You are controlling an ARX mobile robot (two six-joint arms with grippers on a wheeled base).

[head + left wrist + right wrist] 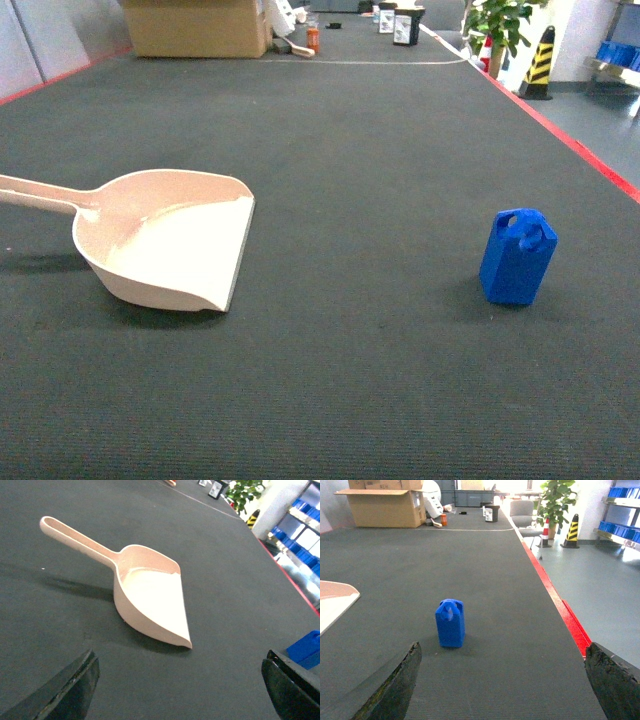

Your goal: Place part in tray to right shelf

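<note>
Dark red-edged table [350,150], cardboard box [195,27] at its far end, potted plant [500,20], striped cone [541,62] beyond

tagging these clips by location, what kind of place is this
Probably a warehouse or workshop floor: a long dark table with a red edge, a cardboard box at its far end, a striped traffic cone, and a metal shelf holding blue crates.

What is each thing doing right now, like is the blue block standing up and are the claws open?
Part: standing upright on the dark table, nothing holding it.
Tray: lying flat on the table, empty, mouth facing the part, apart from it.
Left claw: open, holding nothing.
Right claw: open, holding nothing, pointed toward the part.
Cardboard box: sitting at the far end of the table.
</note>
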